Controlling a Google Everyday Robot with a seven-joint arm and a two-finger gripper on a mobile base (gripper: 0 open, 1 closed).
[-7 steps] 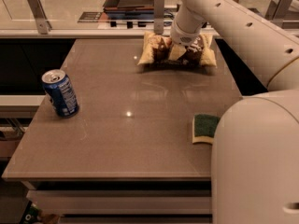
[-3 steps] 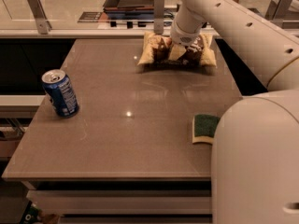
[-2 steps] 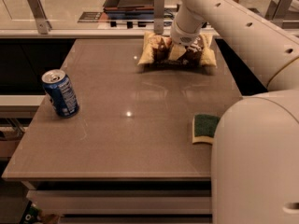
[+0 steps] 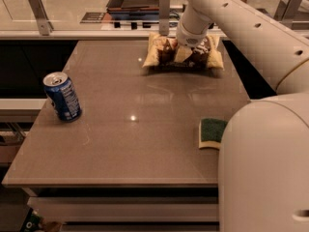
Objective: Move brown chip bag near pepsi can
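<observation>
Brown chip bag point(image 4: 163, 56) at the desk's point(image 4: 145, 149) far edge, long way left-right, gripper point(image 4: 191, 52) on its middle, grip unclear, pepsi can point(image 4: 62, 96) by left edge

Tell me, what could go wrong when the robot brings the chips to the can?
The gripper sits on the brown chip bag at the far edge of the table; the crinkly bag might slip loose. The pepsi can stands near the left edge, so a fast bag could knock it off.

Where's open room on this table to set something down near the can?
Bare table runs from the can across to the sponge and back to the chip bag. Crowded only at the far edge, where the hand is down on the bag.
</observation>
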